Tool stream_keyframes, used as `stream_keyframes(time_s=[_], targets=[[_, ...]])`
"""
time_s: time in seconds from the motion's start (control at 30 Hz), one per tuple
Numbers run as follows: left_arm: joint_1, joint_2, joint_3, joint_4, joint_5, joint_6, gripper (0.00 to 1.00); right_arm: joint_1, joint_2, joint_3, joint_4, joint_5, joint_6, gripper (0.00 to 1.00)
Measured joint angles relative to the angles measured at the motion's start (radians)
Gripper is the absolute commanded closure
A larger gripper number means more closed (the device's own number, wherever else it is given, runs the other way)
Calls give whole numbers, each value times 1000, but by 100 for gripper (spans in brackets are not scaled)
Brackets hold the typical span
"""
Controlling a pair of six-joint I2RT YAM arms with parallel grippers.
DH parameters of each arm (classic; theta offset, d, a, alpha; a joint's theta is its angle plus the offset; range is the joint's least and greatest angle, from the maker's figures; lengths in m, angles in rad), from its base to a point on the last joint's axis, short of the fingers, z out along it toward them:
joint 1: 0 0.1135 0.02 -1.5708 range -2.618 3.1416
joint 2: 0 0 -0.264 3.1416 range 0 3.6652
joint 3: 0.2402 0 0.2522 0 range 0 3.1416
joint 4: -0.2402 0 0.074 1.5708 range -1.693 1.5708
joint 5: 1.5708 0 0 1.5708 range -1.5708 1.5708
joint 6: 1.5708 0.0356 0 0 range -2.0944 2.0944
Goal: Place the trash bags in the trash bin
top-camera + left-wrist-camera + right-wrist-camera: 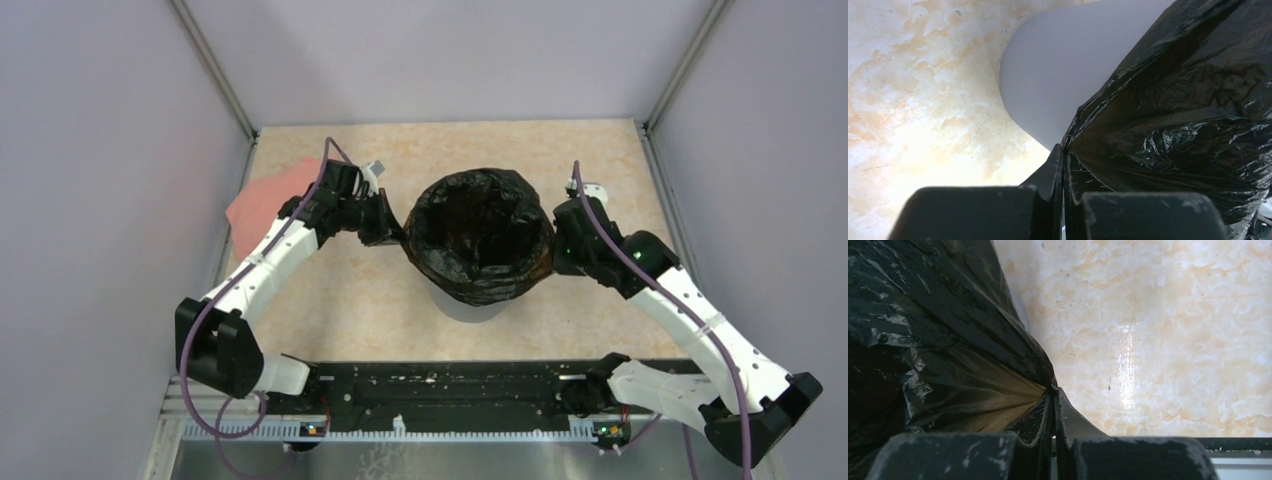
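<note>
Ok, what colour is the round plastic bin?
Pale grey; the round plastic bin shows best, left wrist view.

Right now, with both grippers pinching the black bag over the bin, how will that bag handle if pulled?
Probably floppy: the bag fans into creases where the left gripper pinches it. Likely very light and thin, since it shows brownish see-through near the right gripper. Its glossy film may be slippery, and a hard tug might tip the bin.

The right gripper (1054,390) is closed tight on a pinched fold of the black trash bag (923,330), which fills the left side and shows brownish where it is stretched thin. The marbled beige table (1158,330) lies to the right, carrying a bright glare streak
</note>
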Motion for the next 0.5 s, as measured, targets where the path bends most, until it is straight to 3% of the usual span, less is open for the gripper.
stream_keyframes(time_s=[0.2,0.5], targets=[[0,10,0,11,-21,-1,100,-16,-11,-39,27,-27,1,97],[0,77,10,24,-47,0,100,-56,-8,1,-17,-27,-22,52]])
